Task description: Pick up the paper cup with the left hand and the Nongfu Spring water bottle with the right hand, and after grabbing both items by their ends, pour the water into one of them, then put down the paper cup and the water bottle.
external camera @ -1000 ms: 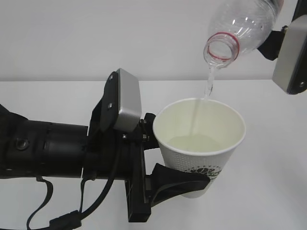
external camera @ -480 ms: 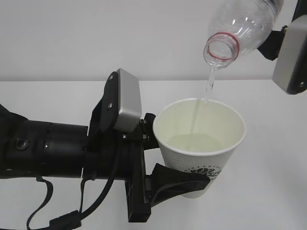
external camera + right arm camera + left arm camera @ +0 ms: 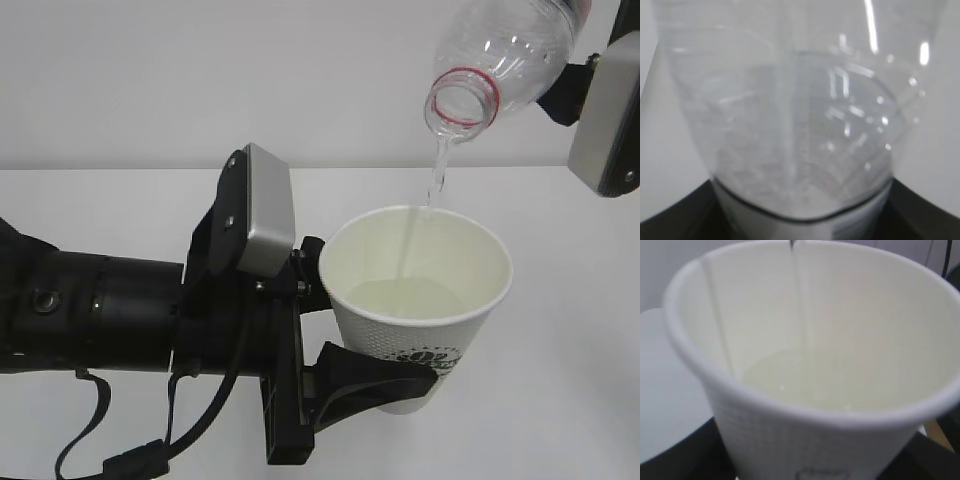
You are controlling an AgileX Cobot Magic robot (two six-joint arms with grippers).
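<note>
Nothing has shifted since the earlier frames; the left hand (image 3: 385, 375) stays clamped on the paper cup (image 3: 420, 300), upright above the table (image 3: 560, 400). Tilted above it, the Nongfu Spring water bottle (image 3: 500, 55), gripped by the right hand (image 3: 600, 100), pours water (image 3: 436, 175) into the cup.

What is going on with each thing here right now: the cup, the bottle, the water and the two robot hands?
paper cup: upright, held off the table, partly filled.
water bottle: uncapped, tilted mouth-down above the cup.
water: falling in a thin stream from bottle mouth into cup; a shallow pool lies in the cup.
left hand: jaws clamped around the cup's lower part.
right hand: holds the bottle's far end; its jaws are partly in sight.
</note>
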